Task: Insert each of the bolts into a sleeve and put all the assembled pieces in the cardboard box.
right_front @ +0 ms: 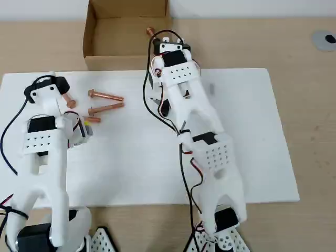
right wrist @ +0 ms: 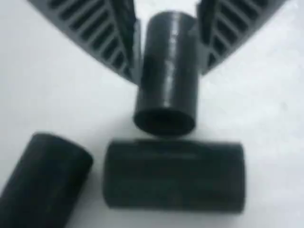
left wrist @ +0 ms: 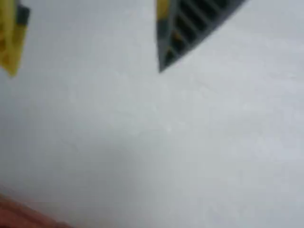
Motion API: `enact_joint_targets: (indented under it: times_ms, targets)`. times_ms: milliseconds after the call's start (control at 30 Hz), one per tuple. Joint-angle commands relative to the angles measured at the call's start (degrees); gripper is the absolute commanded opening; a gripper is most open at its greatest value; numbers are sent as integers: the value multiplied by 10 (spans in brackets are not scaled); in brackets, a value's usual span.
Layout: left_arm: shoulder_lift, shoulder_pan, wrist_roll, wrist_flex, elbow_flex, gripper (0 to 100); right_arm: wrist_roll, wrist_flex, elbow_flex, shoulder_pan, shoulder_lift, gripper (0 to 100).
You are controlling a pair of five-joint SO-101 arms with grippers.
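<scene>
- Two black lying sleeves (right wrist: 173, 173) rest on their sides on the white sheet (right wrist: 266, 95), just beside the mouth of a third.
- That third, the held sleeve (right wrist: 166, 95), sits between the fingers of the right claw (right wrist: 166, 73). The claw is narrowed to the tube's width and presses its wall from both sides. The sleeve's open mouth points toward the lying pair.
- By its looks a sleeve is a short, stiff, smooth tube, light and apt to slip or roll. The grip belongs across mid-wall, which leaves the mouth free for a bolt.
- Over bare sheet the left claw (left wrist: 85, 71) hangs wide open with nothing in it.
- Four copper-coloured bolts (right_front: 106, 108) lie on the sheet just beside the left arm. They look slim and rigid and likely to roll, so they are best taken by the shank near the head.
- Beyond the sheet the cardboard box (right_front: 126, 37) stands on the worktop (right_front: 294, 47). As far as its floor shows, one copper-coloured bolt is inside already.
</scene>
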Motion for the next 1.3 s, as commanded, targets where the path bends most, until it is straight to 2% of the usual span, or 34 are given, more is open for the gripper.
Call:
enact_joint_targets:
  times_ms: [0, 933, 1100, 1267]
  targets:
    - [0, -7, -2, 7, -34, 207, -9, 12, -23, 8, -5, 113]
    - [0, -8, -3, 11, -34, 207, -4, 14, -22, 8, 75, 112]
    - [0, -8, -4, 11, -34, 207, 12, 15, -16, 8, 75, 26]
    - [0, -8, -4, 11, -34, 207, 28, 40, -16, 8, 76, 25]
